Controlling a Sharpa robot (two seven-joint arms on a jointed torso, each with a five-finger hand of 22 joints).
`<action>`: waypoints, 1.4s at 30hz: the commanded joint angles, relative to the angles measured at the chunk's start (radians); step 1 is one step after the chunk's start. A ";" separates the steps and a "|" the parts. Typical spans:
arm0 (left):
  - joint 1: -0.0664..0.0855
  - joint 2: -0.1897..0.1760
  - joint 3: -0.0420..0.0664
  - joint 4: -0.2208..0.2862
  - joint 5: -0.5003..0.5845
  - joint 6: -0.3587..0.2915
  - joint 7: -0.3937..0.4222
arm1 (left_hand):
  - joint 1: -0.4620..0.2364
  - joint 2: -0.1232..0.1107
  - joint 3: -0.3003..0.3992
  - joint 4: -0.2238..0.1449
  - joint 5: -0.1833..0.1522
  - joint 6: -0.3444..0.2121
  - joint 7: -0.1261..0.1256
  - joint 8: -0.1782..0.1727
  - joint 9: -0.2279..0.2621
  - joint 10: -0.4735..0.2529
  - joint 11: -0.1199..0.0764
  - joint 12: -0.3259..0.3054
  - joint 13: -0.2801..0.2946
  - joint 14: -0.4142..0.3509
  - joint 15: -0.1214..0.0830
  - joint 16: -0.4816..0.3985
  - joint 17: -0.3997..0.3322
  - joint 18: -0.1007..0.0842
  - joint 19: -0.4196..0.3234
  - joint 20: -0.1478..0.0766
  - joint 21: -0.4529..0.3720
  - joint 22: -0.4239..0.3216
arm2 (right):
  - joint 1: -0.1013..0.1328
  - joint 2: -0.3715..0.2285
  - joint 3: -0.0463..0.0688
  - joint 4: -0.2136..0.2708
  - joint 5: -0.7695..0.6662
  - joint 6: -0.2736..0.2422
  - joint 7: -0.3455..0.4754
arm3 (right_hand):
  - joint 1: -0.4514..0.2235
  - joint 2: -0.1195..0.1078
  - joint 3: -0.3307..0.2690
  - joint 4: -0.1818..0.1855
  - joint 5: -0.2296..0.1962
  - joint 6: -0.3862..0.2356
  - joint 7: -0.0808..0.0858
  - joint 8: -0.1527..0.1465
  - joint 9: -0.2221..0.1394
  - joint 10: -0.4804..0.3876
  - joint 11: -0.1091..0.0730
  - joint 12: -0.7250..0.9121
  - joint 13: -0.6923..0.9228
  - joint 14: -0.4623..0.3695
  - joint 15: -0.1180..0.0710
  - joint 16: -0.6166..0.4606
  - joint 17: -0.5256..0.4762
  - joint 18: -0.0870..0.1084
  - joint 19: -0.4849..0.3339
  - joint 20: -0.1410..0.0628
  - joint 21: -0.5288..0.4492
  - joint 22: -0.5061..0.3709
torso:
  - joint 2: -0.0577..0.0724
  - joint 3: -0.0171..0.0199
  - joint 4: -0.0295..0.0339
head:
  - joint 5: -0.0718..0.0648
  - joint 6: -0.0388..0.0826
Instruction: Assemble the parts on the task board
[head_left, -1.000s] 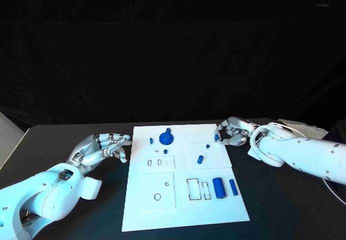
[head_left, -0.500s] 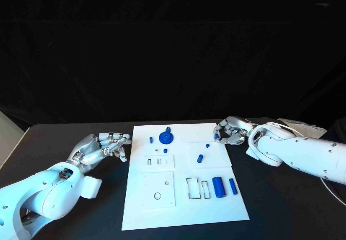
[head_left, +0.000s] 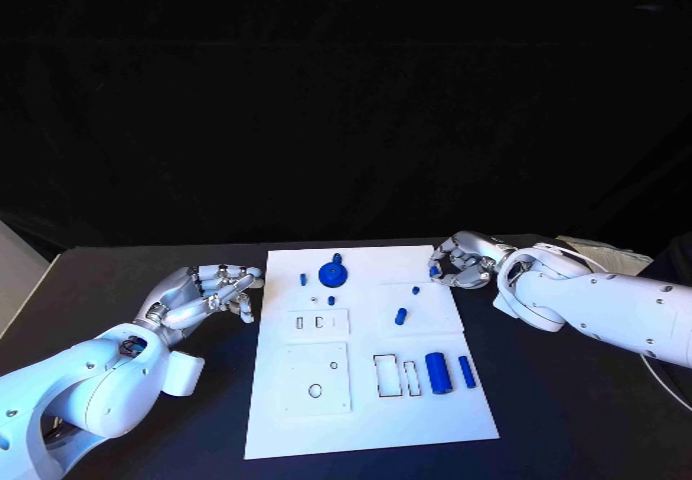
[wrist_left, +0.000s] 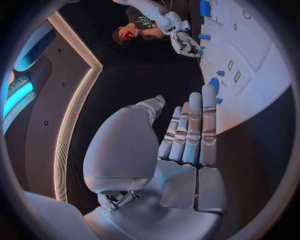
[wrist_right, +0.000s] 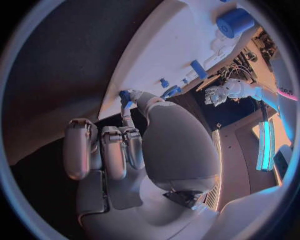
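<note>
Nothing has moved: right hand (head_left: 464, 264) fingers (wrist_right: 128, 111) pinch blue part (wrist_right: 125, 96).

I can read no text, label, brand, number or sign anywhere; the task board (head_left: 371, 400) carries only black outlines of rectangles and ovals in the lower middle of my head view.

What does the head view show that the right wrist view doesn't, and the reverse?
Head view: the task board whole, with its black-outlined slots. Right wrist view: a close look at the right hand, its fingers pinching a small blue part. Both: the board, the left hand and the thick blue cylinder.
</note>
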 joint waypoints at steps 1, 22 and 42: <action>0.000 0.001 0.001 0.001 -0.003 0.017 0.005 | -0.009 -0.001 0.002 -0.005 0.003 -0.001 -0.001 0.003 0.001 -0.002 0.000 -0.001 -0.001 -0.005 0.001 0.003 0.001 0.005 -0.006 -0.003 0.003 0.001 | -0.001 0.002 0.000 -0.002 -0.017 -0.007 -0.007 | 0.000 0.011 0.009 -0.001 0.001 0.009 -0.001 0.007 0.002 0.103 -0.009 0.003 0.263 0.104 -0.006 0.004 0.263 -0.013 0.046 -0.002 0.004 0.005 | 0.000 -0.0006 -0.0001 | 0.000 -0.001; -0.002 0.000 0.001 0.001 -0.003 0.017 0.004 | -0.009 0.000 0.002 -0.004 0.003 -0.002 -0.001 0.003 0.001 -0.002 0.000 -0.001 -0.001 -0.005 0.001 0.004 0.001 0.005 -0.007 -0.002 0.005 0.002 | -0.001 0.012 0.000 0.008 -0.025 -0.089 -0.003 | -0.031 0.031 0.026 0.011 -0.015 0.061 -0.027 0.050 0.019 0.103 -0.031 0.003 0.263 0.104 -0.023 0.004 0.263 -0.014 0.048 -0.017 0.007 0.011 | 0.000 -0.0004 -0.0008 | 0.005 0.000; -0.002 -0.003 0.001 0.003 -0.003 0.014 0.003 | -0.010 0.000 0.002 -0.004 0.003 -0.002 0.000 0.003 0.001 -0.003 0.001 -0.001 -0.001 -0.005 0.001 0.004 0.001 0.005 -0.009 -0.002 0.007 0.003 | 0.011 0.011 0.003 0.091 -0.108 -0.146 -0.103 | -0.047 0.044 0.032 0.015 -0.028 0.088 -0.054 0.099 0.042 0.103 -0.056 0.003 0.263 0.104 -0.043 0.004 0.263 -0.014 0.049 -0.035 0.007 0.013 | -0.001 -0.0007 -0.0022 | 0.012 -0.001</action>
